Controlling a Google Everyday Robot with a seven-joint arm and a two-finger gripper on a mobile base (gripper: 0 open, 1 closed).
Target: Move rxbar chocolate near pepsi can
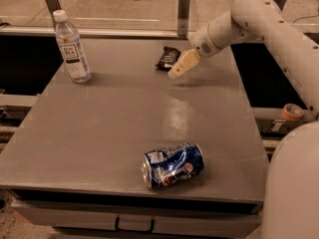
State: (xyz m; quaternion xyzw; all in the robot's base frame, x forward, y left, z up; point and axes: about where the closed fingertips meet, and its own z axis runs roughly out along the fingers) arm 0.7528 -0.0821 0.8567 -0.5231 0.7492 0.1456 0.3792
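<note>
Grey table (124, 133) takes up most of the scene. Flat matte top, with a glare patch right of centre. One drawer sits under the front edge, with a dark handle (134, 226)

White arm (279, 31) comes in from the upper right, crosses the table's back right corner and angles down-left toward back centre. The pale rounded robot body (294, 183) stands off the front right corner

Clear plastic bottle (72, 49) with white cap and white label stands upright at back left, well apart from everything else

pepsi can (173, 165) lies on its side near the front edge, a bit right of centre. Silver end faces left, body is dented, logo is showing. Nothing touches it

gripper (177, 69) is tan and hangs off the wrist at back centre, pointing down-left. Its tip is just beside the right edge of the rxbar chocolate (168, 58). Its shadow lands on the table just in front of it, so it looks raised off the top. Open or closed: can't tell from this angle. Can't tell if it contacts the bar either

The rxbar chocolate has a black wrapper with white lettering and lies flat on the table at back centre, slightly skewed. It sits between the bottle and the gripper along the back, well apart from the can, with most of the tabletop between them

Orange-tan tape roll (292, 112) sits on the rail off the table's right side
</note>
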